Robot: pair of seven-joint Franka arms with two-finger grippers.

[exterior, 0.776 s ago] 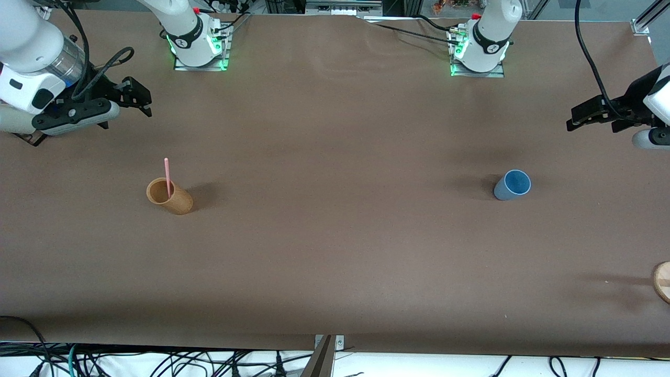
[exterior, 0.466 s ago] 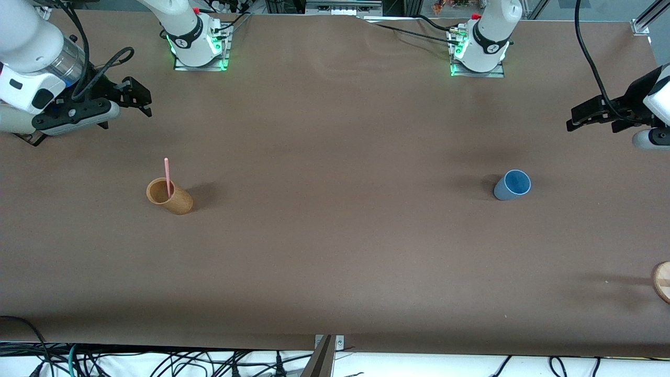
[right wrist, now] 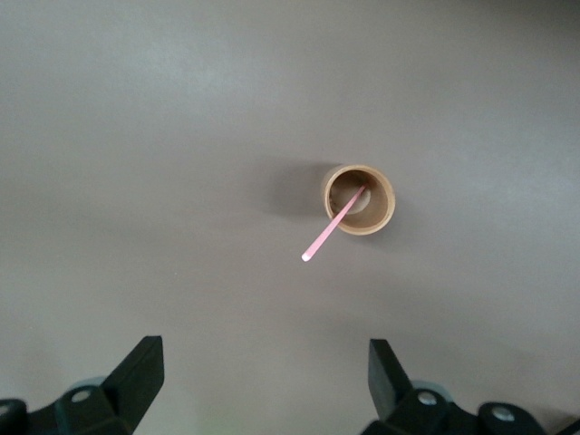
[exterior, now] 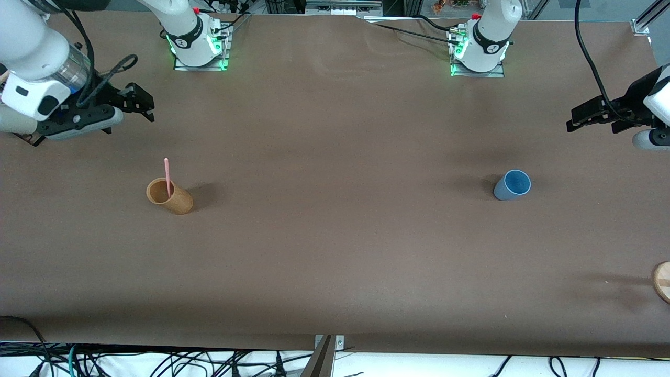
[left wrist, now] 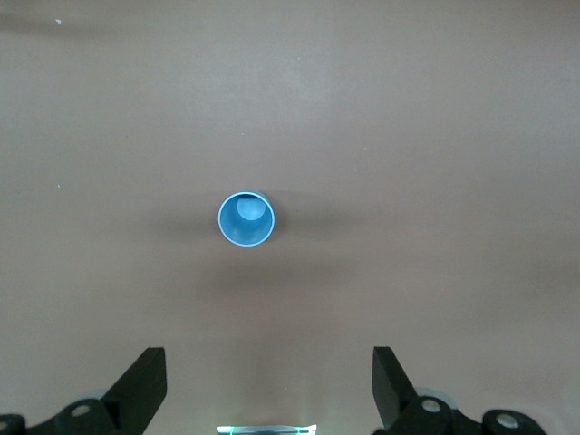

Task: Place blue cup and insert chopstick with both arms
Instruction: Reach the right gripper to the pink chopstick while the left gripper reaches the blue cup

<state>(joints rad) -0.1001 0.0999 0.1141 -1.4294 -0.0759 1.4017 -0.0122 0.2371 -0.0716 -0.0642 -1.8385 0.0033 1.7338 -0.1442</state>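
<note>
The blue cup [exterior: 512, 185] stands upright on the brown table toward the left arm's end; it also shows in the left wrist view [left wrist: 246, 219]. The pink chopstick [exterior: 167, 177] stands tilted inside an orange-brown cup [exterior: 169, 196] toward the right arm's end, and shows in the right wrist view [right wrist: 332, 226] with that cup [right wrist: 360, 199]. My left gripper [exterior: 574, 119] is open and empty, high over the table's edge at its own end [left wrist: 269, 385]. My right gripper [exterior: 142, 103] is open and empty, high over the table at its end [right wrist: 265, 381].
A round wooden object [exterior: 662, 281] lies at the table's edge toward the left arm's end, nearer the front camera. Both arm bases [exterior: 198, 39] stand along the table's back edge. Cables hang along the table's front edge [exterior: 157, 361].
The right arm has shifted slightly, its gripper now a little more toward the table's middle. The left arm, the cups and the chopstick have not moved.
</note>
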